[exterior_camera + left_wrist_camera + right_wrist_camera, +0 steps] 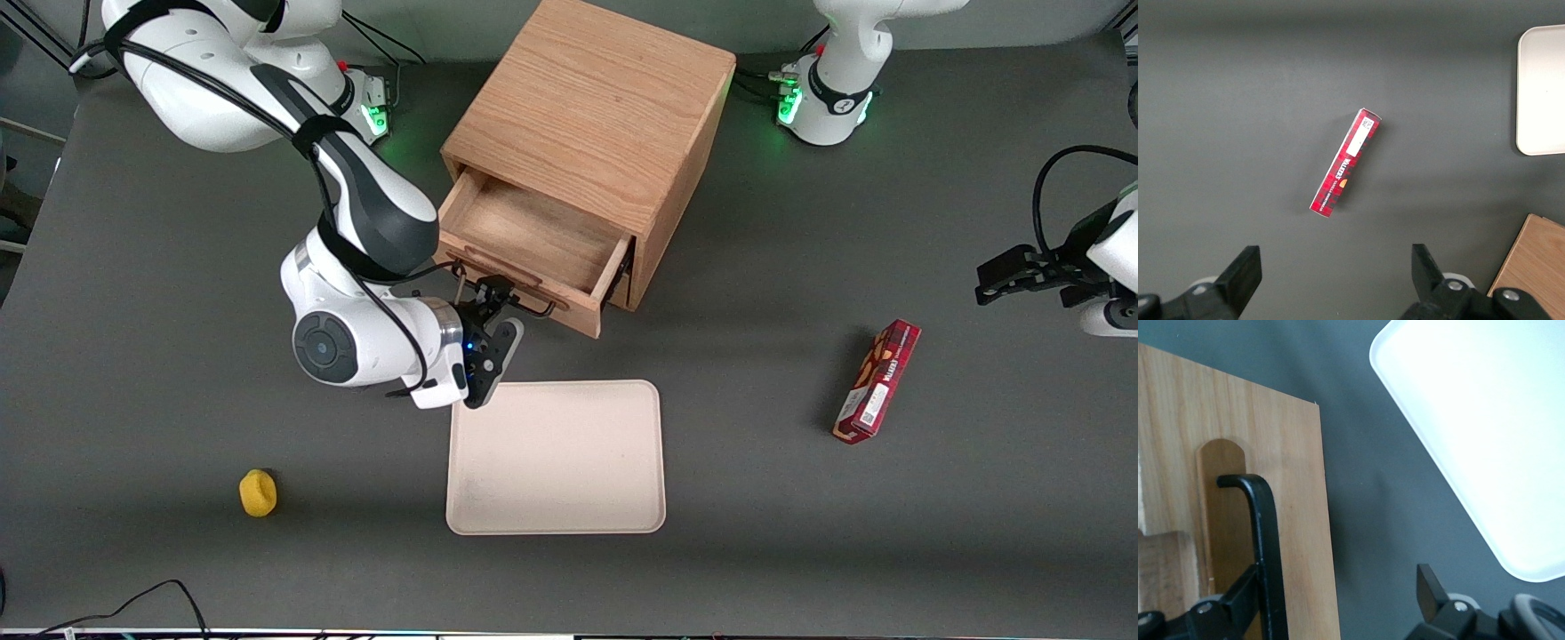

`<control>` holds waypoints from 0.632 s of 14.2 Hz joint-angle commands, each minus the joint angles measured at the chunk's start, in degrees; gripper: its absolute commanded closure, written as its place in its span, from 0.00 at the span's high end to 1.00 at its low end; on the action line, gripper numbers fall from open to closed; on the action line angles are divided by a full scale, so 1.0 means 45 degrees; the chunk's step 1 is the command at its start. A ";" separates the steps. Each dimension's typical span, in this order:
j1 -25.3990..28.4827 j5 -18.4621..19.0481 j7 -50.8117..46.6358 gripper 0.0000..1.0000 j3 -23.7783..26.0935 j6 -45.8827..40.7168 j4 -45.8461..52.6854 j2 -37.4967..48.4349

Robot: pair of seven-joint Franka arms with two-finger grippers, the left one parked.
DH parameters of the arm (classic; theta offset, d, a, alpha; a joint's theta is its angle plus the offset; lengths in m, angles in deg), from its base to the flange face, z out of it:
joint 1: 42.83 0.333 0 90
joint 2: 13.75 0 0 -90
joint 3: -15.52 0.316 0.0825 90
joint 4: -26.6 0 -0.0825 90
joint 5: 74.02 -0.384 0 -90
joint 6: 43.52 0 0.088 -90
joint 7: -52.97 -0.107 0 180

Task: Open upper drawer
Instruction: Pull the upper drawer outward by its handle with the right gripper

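Observation:
The upper drawer (533, 238) of the light oak cabinet (596, 107) stands pulled out toward the front camera, and its bare wooden inside shows. Its black wire bar handle (526, 300) runs along the drawer front. My right gripper (487, 304) is at that handle, between the drawer front and the tray. In the right wrist view the gripper (1338, 587) is open. The handle bar (1265, 520) lies against one finger (1238, 597), in front of the drawer front (1298, 487). The other finger (1428, 583) hangs over bare table. The lower drawer is hidden under the open one.
A cream tray (556, 458) lies just nearer the front camera than the drawer, and also shows in the right wrist view (1485, 433). A yellow object (258, 493) lies toward the working arm's end. A red box (877, 380) lies toward the parked arm's end, and also shows in the left wrist view (1345, 163).

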 commanded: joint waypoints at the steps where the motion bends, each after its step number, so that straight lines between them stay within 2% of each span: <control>1: 0.0160 0.0204 0.0163 1.00 -0.0111 -0.0468 0.1294 -0.0747; 9: 0.0179 0.0224 0.0260 1.00 -0.1086 -0.0683 0.2525 -0.1236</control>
